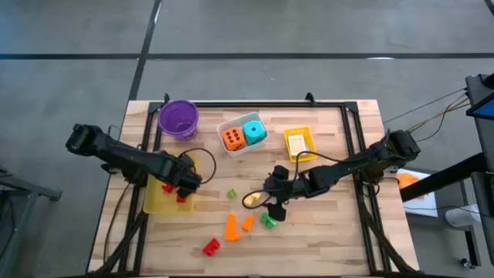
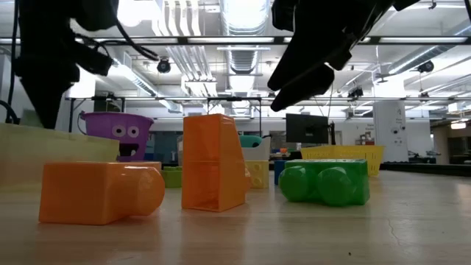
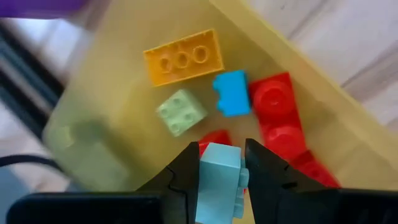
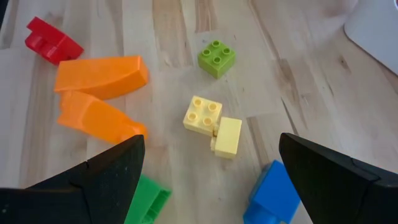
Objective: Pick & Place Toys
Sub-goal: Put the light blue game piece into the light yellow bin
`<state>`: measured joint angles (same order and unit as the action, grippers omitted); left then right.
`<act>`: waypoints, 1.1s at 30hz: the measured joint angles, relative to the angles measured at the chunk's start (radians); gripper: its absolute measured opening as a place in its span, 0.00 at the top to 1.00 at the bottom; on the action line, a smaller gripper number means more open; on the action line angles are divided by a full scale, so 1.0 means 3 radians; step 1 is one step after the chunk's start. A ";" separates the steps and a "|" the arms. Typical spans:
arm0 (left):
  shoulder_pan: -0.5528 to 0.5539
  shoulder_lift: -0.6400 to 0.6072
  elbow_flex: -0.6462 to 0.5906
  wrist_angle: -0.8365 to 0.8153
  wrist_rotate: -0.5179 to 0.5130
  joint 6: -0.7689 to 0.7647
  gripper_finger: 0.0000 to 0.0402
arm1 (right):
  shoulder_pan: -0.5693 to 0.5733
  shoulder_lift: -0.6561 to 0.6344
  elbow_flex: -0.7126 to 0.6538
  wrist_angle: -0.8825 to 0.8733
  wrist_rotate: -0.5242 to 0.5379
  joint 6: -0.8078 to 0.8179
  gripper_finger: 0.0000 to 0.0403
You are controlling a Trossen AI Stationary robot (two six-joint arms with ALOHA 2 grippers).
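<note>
My left gripper (image 1: 187, 182) is over the yellow tray (image 1: 157, 202) at the table's left and is shut on a pale blue block (image 3: 219, 177). In the tray lie a yellow brick (image 3: 184, 57), a pale green block (image 3: 180, 112), a blue block (image 3: 231, 93) and red blocks (image 3: 277, 113). My right gripper (image 4: 211, 155) is open and empty above the table's middle. Below it lie a yellow block (image 4: 211, 126) and a blue block (image 4: 271, 194). Orange blocks (image 4: 99, 74), a green block (image 1: 268, 221), a small pale green block (image 4: 216, 58) and a red block (image 1: 210, 246) lie on the wood nearby. My left gripper pinches the pale blue block by two opposite sides (image 3: 204, 169) between its two fingers. The fingers come from above, pointing down. The block is over a red block (image 3: 214, 137) in the tray; whether it touches that block I cannot tell.
A purple bowl (image 1: 179, 118) stands at the far left. A white tray (image 1: 231, 125) with an orange die (image 1: 232, 138) and a teal die (image 1: 254, 133) is at the far middle. A small yellow tray (image 1: 299, 144) is to its right. Bare wood shows at the near right.
</note>
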<state>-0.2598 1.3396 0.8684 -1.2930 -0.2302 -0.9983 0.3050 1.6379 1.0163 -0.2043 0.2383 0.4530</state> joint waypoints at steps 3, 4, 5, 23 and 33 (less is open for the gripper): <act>0.0026 -0.0003 -0.0164 0.0245 0.0040 0.0009 0.77 | 0.0001 0.0000 0.0009 0.0001 0.0000 0.0001 0.08; 0.0036 -0.0003 -0.0217 0.0335 0.0081 0.0009 0.77 | 0.0002 0.0000 0.0009 0.0003 -0.0001 0.0005 0.08; 0.0044 -0.0003 -0.0268 0.0422 0.0122 0.0009 0.77 | 0.0008 0.0000 0.0004 0.0000 -0.0001 0.0025 0.08; 0.0045 0.0001 -0.0521 0.0987 0.0385 -0.0081 0.77 | 0.0046 0.0000 -0.0053 -0.0004 -0.0016 0.0089 0.08; 0.0043 0.0288 -0.0507 0.1038 0.0347 -0.0090 0.77 | 0.0046 0.0000 -0.0053 -0.0005 -0.0017 0.0088 0.08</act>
<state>-0.2470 1.4261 0.7162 -0.9817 -0.1261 -1.0253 0.3187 1.6379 1.0004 -0.2058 0.2333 0.4793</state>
